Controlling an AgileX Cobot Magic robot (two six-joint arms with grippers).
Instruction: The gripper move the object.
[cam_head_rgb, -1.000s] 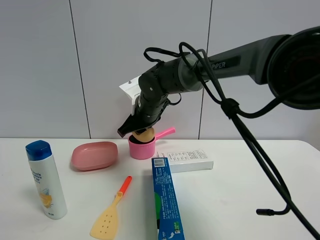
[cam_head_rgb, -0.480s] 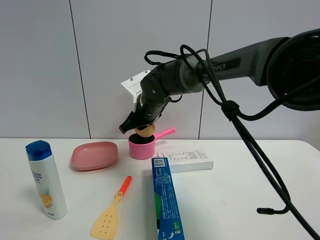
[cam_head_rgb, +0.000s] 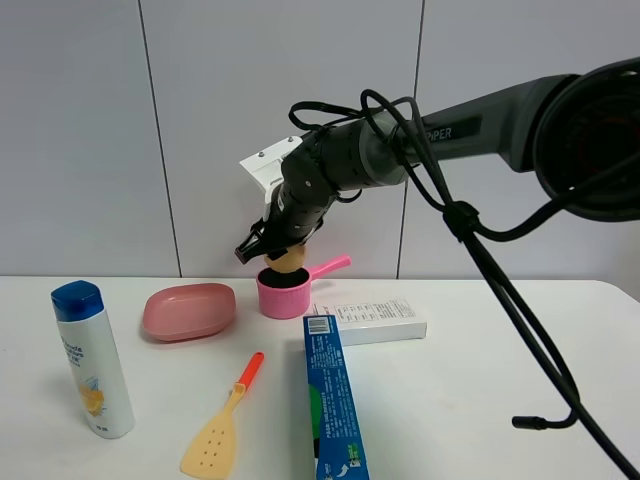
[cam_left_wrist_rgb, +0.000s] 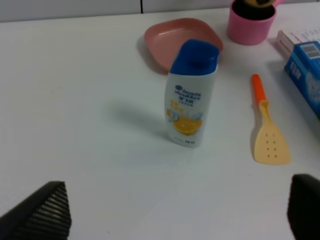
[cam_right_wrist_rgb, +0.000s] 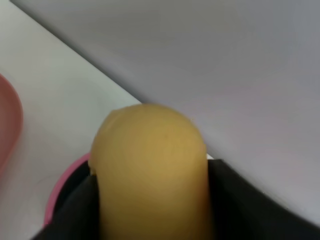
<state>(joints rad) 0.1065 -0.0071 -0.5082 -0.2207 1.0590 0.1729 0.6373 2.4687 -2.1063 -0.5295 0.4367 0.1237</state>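
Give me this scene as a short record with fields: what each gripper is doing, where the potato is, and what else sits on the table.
right gripper: jaws shut on the potato
potato position: off the table, right over the mouth of the pink cup, about at rim level
left gripper: open, holding nothing
other items on table: pink dish, shampoo bottle, spatula, blue box, white box

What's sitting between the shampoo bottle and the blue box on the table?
Only the yellow slotted spatula with the orange handle, seen in the exterior high view.
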